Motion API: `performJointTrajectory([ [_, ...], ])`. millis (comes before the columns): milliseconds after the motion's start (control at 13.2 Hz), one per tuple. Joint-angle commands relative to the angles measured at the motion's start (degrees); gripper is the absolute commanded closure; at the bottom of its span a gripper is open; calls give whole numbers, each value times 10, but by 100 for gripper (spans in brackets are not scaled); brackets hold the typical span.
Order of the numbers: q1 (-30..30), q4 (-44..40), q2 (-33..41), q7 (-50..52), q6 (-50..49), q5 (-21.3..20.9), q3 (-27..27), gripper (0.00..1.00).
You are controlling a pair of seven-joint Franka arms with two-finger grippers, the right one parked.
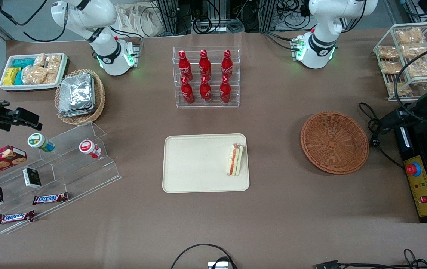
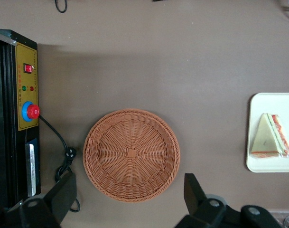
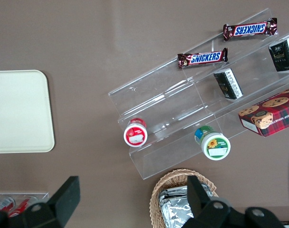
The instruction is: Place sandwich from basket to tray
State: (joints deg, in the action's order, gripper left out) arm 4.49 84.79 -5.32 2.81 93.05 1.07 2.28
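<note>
Resting on the tray (image 1: 198, 164), the sandwich (image 1: 235, 160) looks light, soft, slippery-wrapped, best pinched across its faces; basket (image 2: 131, 155) empty; hand (image 2: 127, 199) open above it.

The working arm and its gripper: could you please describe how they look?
The arm is glossy white with rounded segments, a black band at the joint, green lights glowing at its base and black cables running from it. The gripper has two dark, matte, wedge-shaped fingers set wide apart on a black body with round silver screws; it hangs above the empty basket.
</note>
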Motion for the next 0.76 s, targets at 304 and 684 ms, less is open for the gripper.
performJointTrajectory([
  [304,-33,73,88,-32,-3,-4,-44,0],
  [684,-25,69,87,-27,-30,-4,-45,0],
])
